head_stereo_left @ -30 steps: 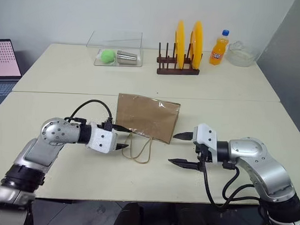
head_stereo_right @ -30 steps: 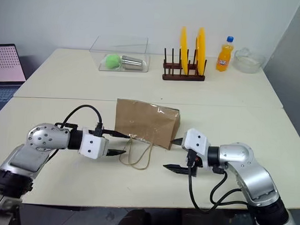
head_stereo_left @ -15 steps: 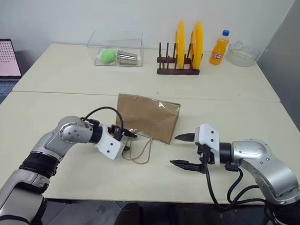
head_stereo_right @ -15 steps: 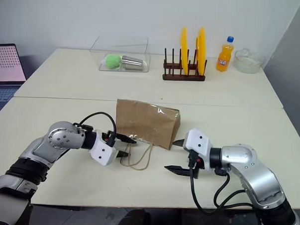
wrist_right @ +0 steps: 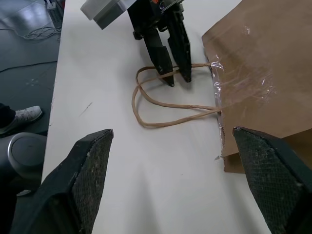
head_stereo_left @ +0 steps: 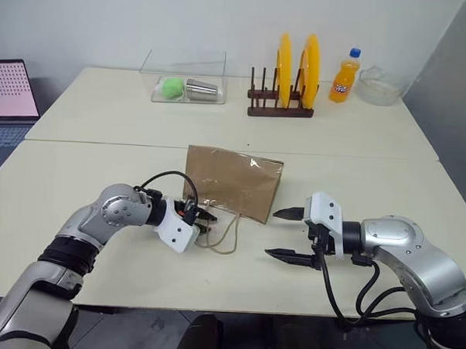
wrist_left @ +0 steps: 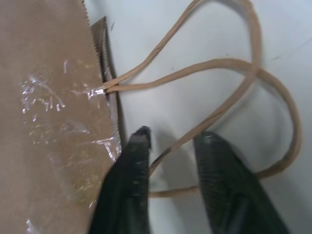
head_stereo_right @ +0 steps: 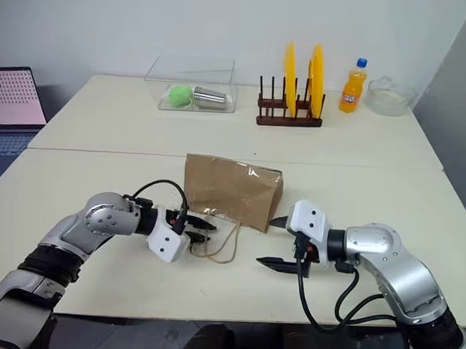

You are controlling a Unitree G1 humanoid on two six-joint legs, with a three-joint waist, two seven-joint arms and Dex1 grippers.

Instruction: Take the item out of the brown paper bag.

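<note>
Left tool (wrist_left: 168, 146) narrowed astride one cord handle (wrist_left: 229, 97) of flat-lying brown paper bag (head_stereo_left: 233, 181) on tabletop (head_stereo_left: 124, 177), right tool (head_stereo_left: 286, 233) wide; risk: cord slipping free, item unseen.

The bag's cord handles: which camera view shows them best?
The left wrist view: the cord handles loop large and close, one strand passing between the left gripper fingers. The right wrist view shows both loops whole beside the paper bag, smaller. The eye views show them tiny.

silver arms (head_stereo_left: 111, 212), black cables
</note>
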